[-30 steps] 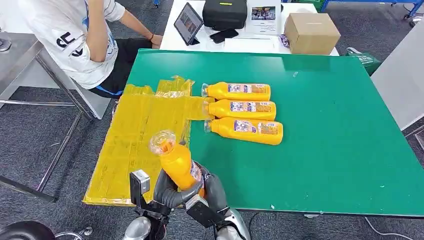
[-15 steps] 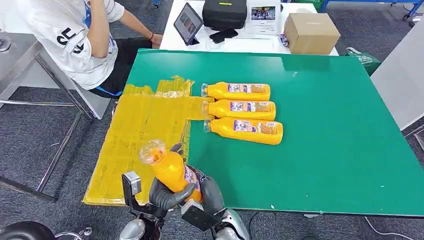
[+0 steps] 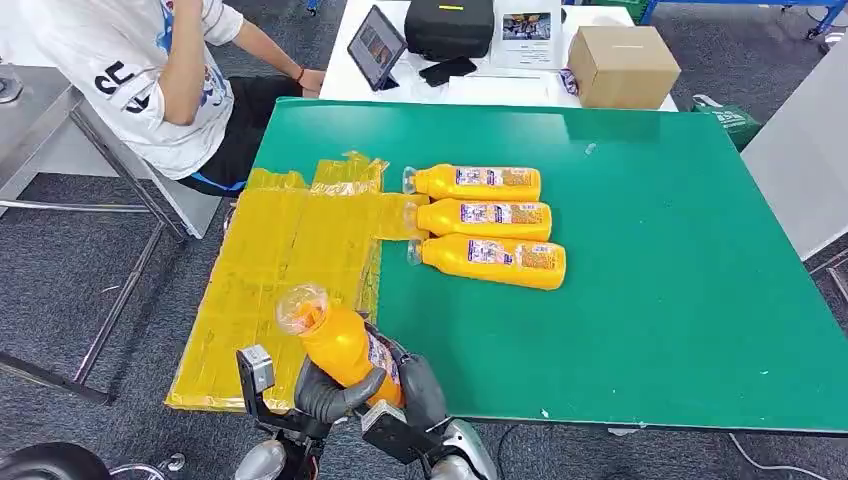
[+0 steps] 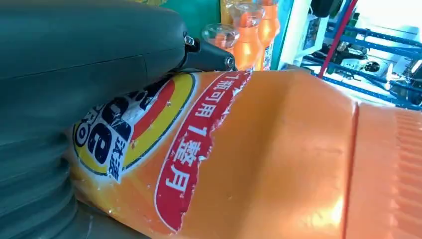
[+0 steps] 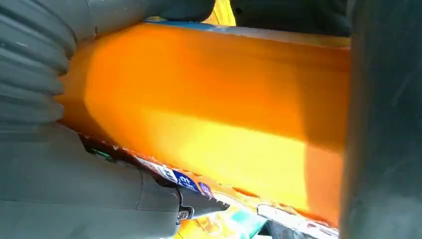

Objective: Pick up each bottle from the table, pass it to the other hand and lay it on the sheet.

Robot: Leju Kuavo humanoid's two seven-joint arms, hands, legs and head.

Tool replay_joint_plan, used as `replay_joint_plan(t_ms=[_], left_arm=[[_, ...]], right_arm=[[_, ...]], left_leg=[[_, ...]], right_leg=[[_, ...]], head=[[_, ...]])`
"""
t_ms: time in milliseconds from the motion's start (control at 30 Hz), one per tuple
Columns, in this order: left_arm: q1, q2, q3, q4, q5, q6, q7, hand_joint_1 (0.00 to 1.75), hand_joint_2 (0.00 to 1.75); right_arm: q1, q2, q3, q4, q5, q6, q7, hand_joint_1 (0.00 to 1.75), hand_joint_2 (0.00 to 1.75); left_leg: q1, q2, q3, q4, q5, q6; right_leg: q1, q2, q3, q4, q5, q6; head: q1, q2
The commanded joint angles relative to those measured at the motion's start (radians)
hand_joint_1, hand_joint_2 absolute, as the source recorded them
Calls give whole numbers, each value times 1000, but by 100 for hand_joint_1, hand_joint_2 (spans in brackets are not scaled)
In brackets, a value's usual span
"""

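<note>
Both of my hands are wrapped around one orange bottle (image 3: 340,343) at the near edge of the green table (image 3: 640,300). From the head view I see my left hand (image 3: 325,393) curled around the lower body of the bottle from the left, and my right hand (image 3: 420,388) closed against it from the right. The bottle is tilted, its clear cap end pointing up and to the left, over the near right part of the yellow sheet (image 3: 270,270). My left wrist camera shows the thick grey thumb pressed onto the bottle's label (image 4: 149,144), and my right wrist camera shows dark fingers (image 5: 383,124) across the orange body. Three more bottles (image 3: 485,214) lie on their sides in a row on the table, just right of the sheet, caps toward it. At the far left a person (image 3: 150,70) sits beside the table.
</note>
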Motion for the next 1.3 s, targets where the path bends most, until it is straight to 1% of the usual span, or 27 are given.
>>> replay_joint_plan(t_ms=[33,67,100,133,167,200,300,333,400,433,500,567,600,633,733,767,800,833,900,967,1000,1033,1067,1100,1167,1200,1300], left_arm=[[-22,7,-52,9,-5,-17,-1,175,175],[-20,8,-52,5,-5,-16,-1,175,175],[-14,9,-51,-4,-5,-14,0,175,175],[-12,10,-51,-9,-5,-12,0,175,175],[-9,12,-49,-14,-5,-12,1,175,175],[-8,13,-49,-16,-5,-11,1,175,175],[-8,13,-48,-17,-5,-11,1,175,175],[-8,12,-46,-16,-4,-9,0,175,175],[-7,12,-38,-22,-5,-2,-3,175,175],[-6,11,-33,-25,-6,4,-5,175,175],[-8,8,-22,-31,-26,42,-7,175,175],[-10,1,-9,-40,-57,90,-11,175,175],[-12,0,-4,-45,-72,111,-13,175,175],[-13,-4,6,-53,-85,137,-15,175,175],[-14,-4,11,-61,-87,141,-12,175,175],[-15,-6,17,-66,-112,178,-13,175,175],[-21,-6,23,-69,-143,221,-18,175,175],[-31,-6,32,-72,-185,275,-26,175,175],[-57,-6,61,-65,-203,323,-20,175,175],[-90,-4,104,-52,-234,403,-34,175,175],[-103,-2,119,-44,-233,415,-35,175,175],[-118,0,137,-35,-234,432,-37,175,175],[-141,7,149,-21,-283,494,-61,175,175],[-159,11,165,-5,-282,502,-59,175,175],[-195,19,183,29,-331,560,-72,175,175],[-220,28,186,58,-388,617,-80,175,175],[-247,35,196,85,-408,629,-85,175,175]], right_arm=[[-2,-1,15,27,-26,47,4,169,175],[5,-3,8,-2,-37,39,4,0,175],[10,1,-7,-23,-64,63,4,0,0],[17,-6,-9,-68,-100,118,4,0,0],[26,-17,-11,-119,-120,155,4,0,0],[28,-20,-15,-132,-120,157,5,0,0],[32,-23,-17,-144,-120,164,6,0,0],[35,-23,-20,-153,-134,186,4,0,0],[51,-36,-29,-233,-160,239,4,0,0],[57,-42,-30,-265,-161,253,4,0,0],[67,-47,-36,-314,-161,263,9,0,0],[76,-48,-38,-342,-158,267,17,0,0],[80,-47,-43,-348,-161,268,20,0,0],[85,-37,-62,-350,-176,256,35,0,0],[84,-34,-68,-345,-179,252,40,0,0],[82,-31,-74,-340,-186,253,41,0,0],[85,-24,-92,-341,-204,246,44,0,0],[88,-21,-105,-349,-229,255,40,0,0],[94,-24,-111,-373,-244,262,37,0,0],[107,-23,-116,-414,-262,264,34,0,0],[111,-24,-114,-429,-266,264,34,0,0],[114,-25,-112,-444,-271,264,35,0,0],[119,-23,-113,-465,-280,257,32,0,0],[124,-25,-111,-484,-287,255,31,0,0],[128,-26,-110,-509,-304,240,24,0,0],[129,-26,-109,-522,-315,234,19,0,0],[128,-26,-109,-533,-327,226,17,0,0]], left_leg=[[2,-1,5,0,-2,-1],[1,-1,3,0,-1,-1],[2,0,5,0,-2,-1],[1,-1,2,0,-1,-1],[2,0,4,1,-2,-1],[1,-1,2,0,-1,-1],[2,0,4,1,-2,-1],[2,0,3,0,-2,-1],[3,0,6,1,-4,-2],[1,0,3,0,-2,-1],[1,-1,1,0,-1,-1],[2,0,5,1,-3,-2],[1,-1,2,1,-1,-1],[2,0,4,1,-3,-1],[2,1,3,0,-2,-1],[1,0,1,0,-1,-1],[1,2,3,0,-2,-1],[1,1,2,0,-1,-1],[1,-2,1,0,0,-1],[3,-1,4,0,-2,-2],[1,0,2,0,-1,-1],[3,-1,4,1,-2,-2],[2,-1,2,0,-1,-1],[2,-1,3,0,-1,-2],[1,-1,1,0,0,-1],[2,-1,3,0,0,-2],[1,-2,2,-1,1,-2]], right_leg=[[2,-2,6,-1,-2,-2],[1,-2,4,-1,-1,-2],[2,-2,6,-1,-2,-2],[1,-1,3,0,-1,-1],[2,-2,5,-1,-2,-2],[1,-2,2,0,-1,-1],[2,-1,5,0,-2,-2],[2,-1,4,-1,-1,-2],[3,-1,8,-1,-3,-3],[2,-1,4,0,-1,-2],[1,-2,2,0,-1,-1],[3,-1,6,-1,-2,-3],[1,-2,3,0,-1,-2],[3,-1,6,-1,-2,-2],[2,0,4,0,-1,-2],[1,0,2,0,0,-1],[2,1,4,-1,-1,-2],[1,0,2,-1,0,-2],[1,-2,2,-1,-1,-1],[3,-2,6,-1,-1,-3],[1,-1,3,0,-1,-2],[3,-2,5,-1,-1,-3],[2,-2,3,0,-1,-2],[3,-2,5,0,-1,-3],[1,-2,1,0,0,-1],[2,-2,4,0,-1,-2],[1,-2,3,0,0,-2]], head=[[0,0],[0,0],[0,0],[0,0],[0,0],[0,0],[0,0],[0,0],[0,0],[0,0],[0,0],[0,0],[0,0],[1,0],[0,0],[0,0],[0,0],[0,0],[0,0],[0,0],[0,0],[0,0],[0,0],[0,0],[0,0],[0,0],[0,0]])
